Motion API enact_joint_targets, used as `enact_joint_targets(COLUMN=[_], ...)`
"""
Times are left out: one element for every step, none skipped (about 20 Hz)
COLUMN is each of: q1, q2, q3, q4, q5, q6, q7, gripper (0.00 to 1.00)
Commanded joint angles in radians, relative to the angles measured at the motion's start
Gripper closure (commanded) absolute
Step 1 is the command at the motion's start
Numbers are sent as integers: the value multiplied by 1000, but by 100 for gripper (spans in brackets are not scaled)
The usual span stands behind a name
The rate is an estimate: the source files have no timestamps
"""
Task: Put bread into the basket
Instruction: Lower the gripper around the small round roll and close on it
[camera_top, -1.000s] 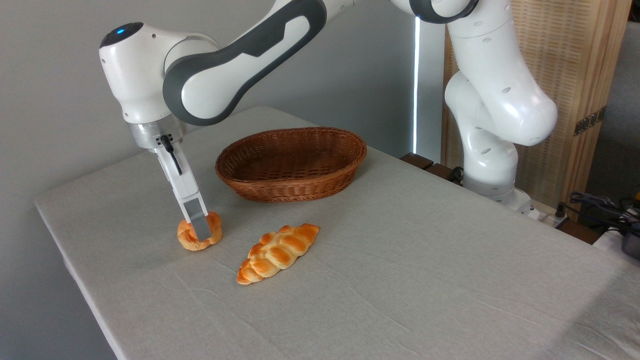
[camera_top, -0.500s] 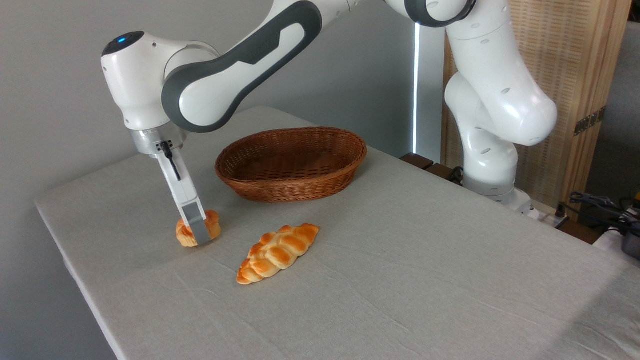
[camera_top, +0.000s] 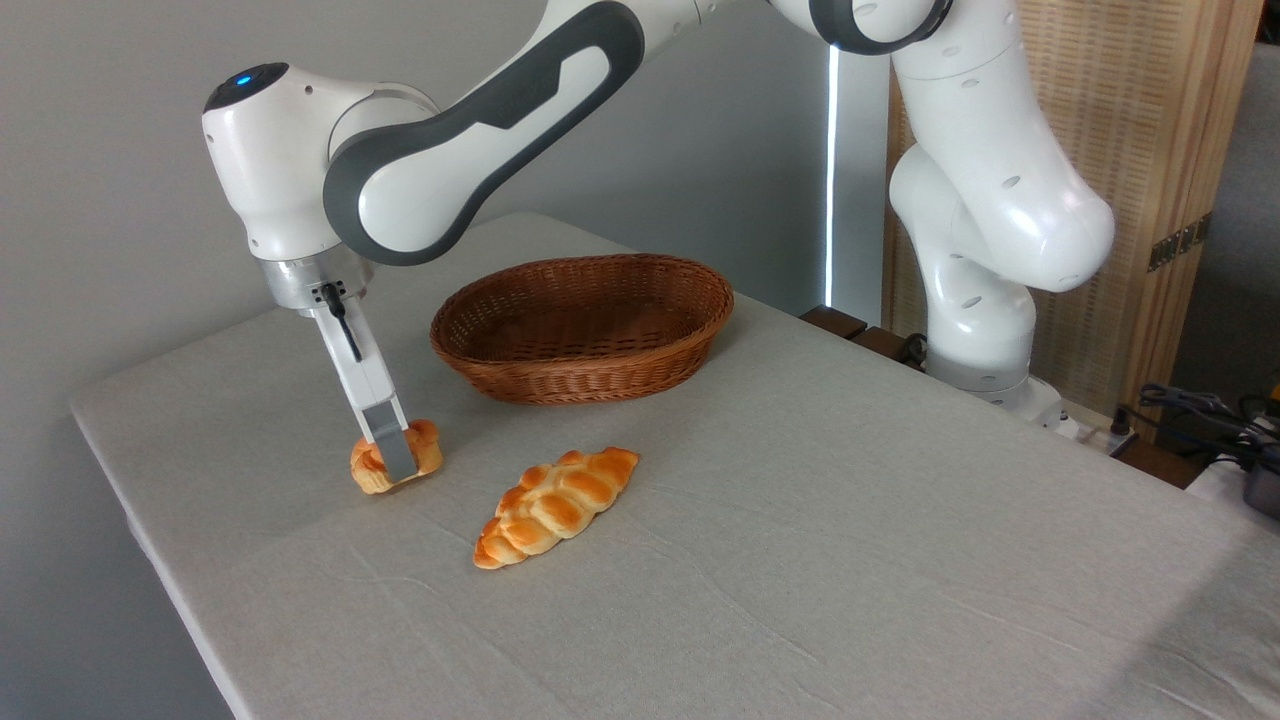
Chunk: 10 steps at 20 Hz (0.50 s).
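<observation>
Wicker basket (camera_top: 583, 325) holds no bread (camera_top: 425, 447).

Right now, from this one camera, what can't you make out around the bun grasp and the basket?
- End effector: only the near finger shows; the far one is behind it and the bun, so contact there is unseen.
- Bun underside: whether it touches the table or is just lifted is unclear from this angle.
- Basket: the near wall hides part of its floor.
- Arm: upper links cut off by the top edge.
</observation>
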Motion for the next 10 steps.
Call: enact_joint_targets(q1=[4,5,5,5,7,7,7,7,8,10], q2=[-2,-2,-2,-2,-2,-2,-2,-2,-6,-14], q3=[-1,-1,-1,1,1,1,1,1,2,10], q4=[-9,-6,-1,-1,-1,-1,-1,-1,0,6], q5=[17,15,12,10,7,6,7,6,6,0], q6=[18,19,21,22,22,22,24,22,22,22], q7=[-6,-7,-7,-7,-7,-9,-7,-7,-7,-7], gripper=[81,80,80,80,80,80,80,80,80,80])
